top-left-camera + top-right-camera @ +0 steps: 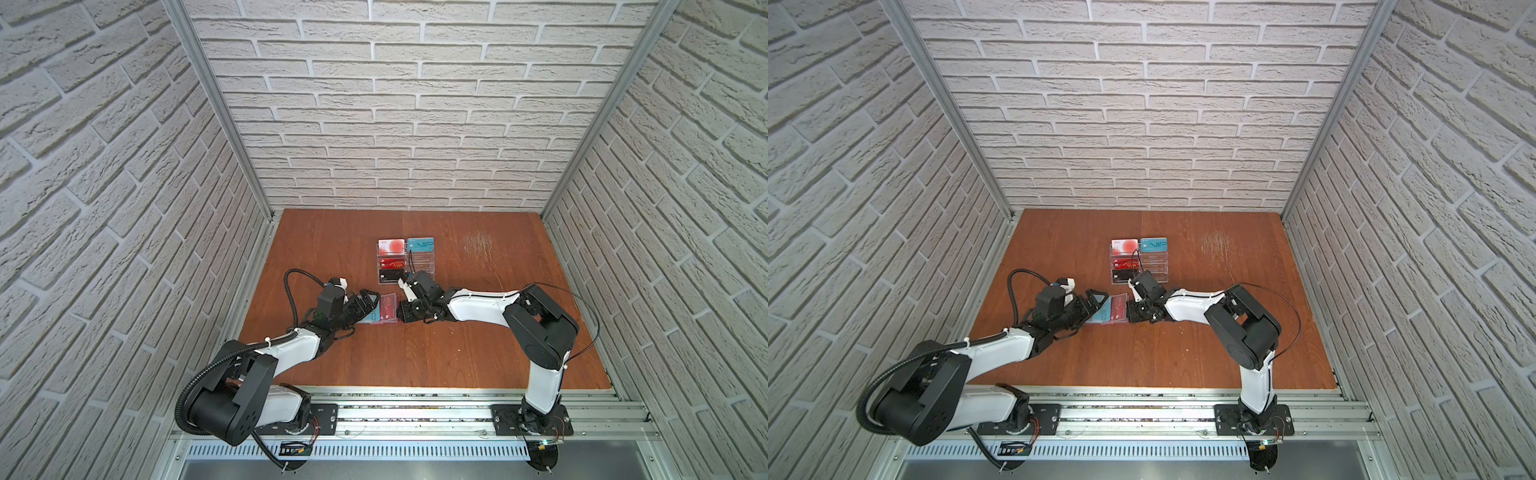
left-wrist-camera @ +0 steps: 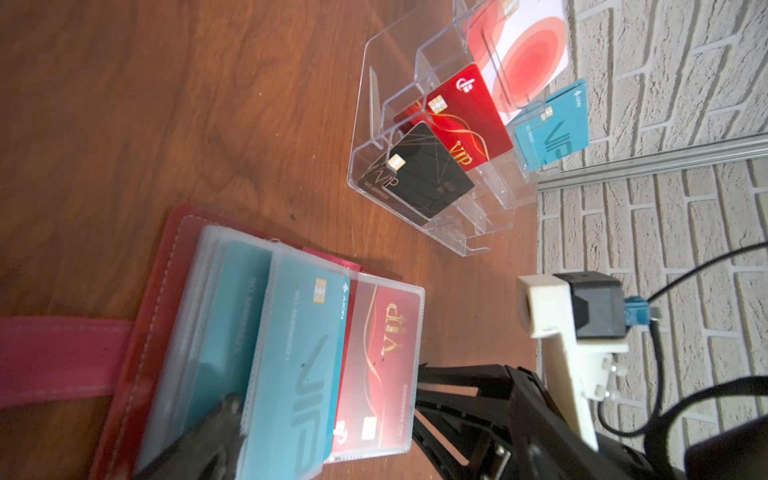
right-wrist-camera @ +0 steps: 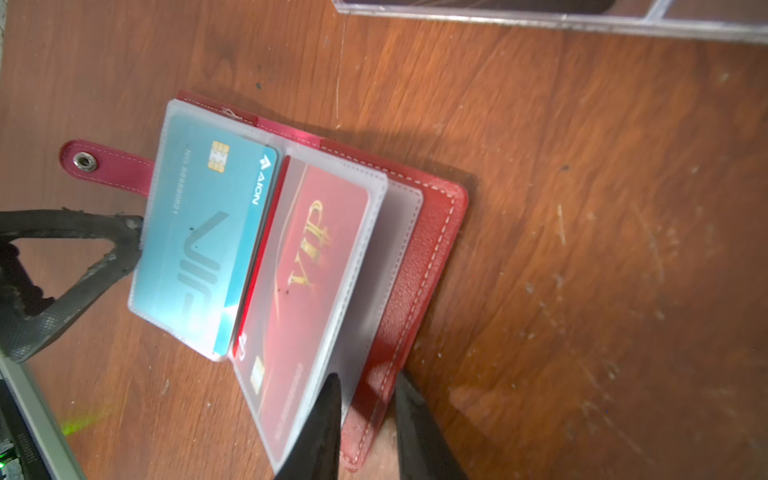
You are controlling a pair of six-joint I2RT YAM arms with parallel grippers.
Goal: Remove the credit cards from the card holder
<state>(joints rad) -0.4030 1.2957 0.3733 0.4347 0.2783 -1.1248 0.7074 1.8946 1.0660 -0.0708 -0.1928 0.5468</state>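
Black left gripper (image 1: 369, 306) spreads wide at the left edge of the open card holder (image 3: 432, 249), mid-table (image 1: 457, 353), one finger touching a clear sleeve. The teal card (image 3: 203, 237), then the red card (image 3: 307, 266), lie sleeved. The right gripper (image 3: 366, 376) narrowly pinches the holder's right cover.

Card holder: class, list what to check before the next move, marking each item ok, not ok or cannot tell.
1. The card holder lies open on the table: ok.
2. The teal card and red card sit in clear sleeves, faces showing: ok.
3. The left gripper stands wide open: ok.
4. A card between the left jaws: not ok; one finger only sits at the teal sleeve's outer edge.
5. The right gripper pins the holder: cannot tell; its fingers straddle the cover's edge.
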